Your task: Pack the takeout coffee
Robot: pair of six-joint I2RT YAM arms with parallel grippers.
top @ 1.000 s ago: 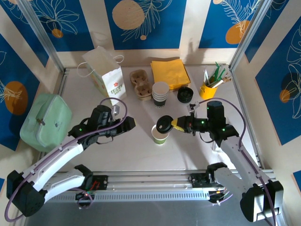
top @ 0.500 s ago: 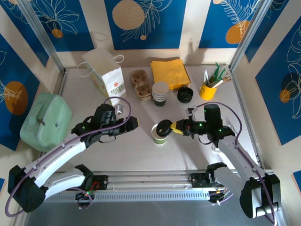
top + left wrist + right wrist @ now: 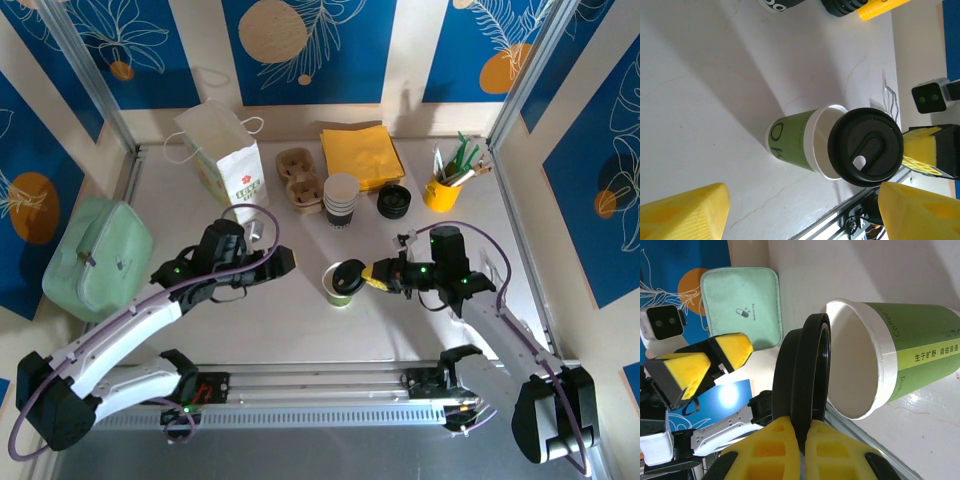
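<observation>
Glossy plastic lid (image 3: 866,147), matt paper cup (image 3: 792,142)

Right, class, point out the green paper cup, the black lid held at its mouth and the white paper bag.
green paper cup (image 3: 790,145), left wrist view, on its green side wall.
black lid (image 3: 865,147), left wrist view, on its top face.
white paper bag (image 3: 222,150), top external view, on its broad side.

1. The small green paper cup (image 3: 795,142) has a white rim and inside, a lime band and pale lettering.
2. The round black plastic lid (image 3: 866,147) is plain glossy black.
3. The left gripper (image 3: 284,261) and the right gripper (image 3: 370,275) carry yellow pads (image 3: 685,212).
4. The soft rectangular fabric pouch (image 3: 95,258) is mint green with small dark print.
5. The white paper carrier bag (image 3: 222,152) bears a green-and-red logo.
6. The flat square napkin stack (image 3: 362,155) is yellow.
7. The wall panels (image 3: 310,40) are blue with orange discs and white leaf outlines.
</observation>
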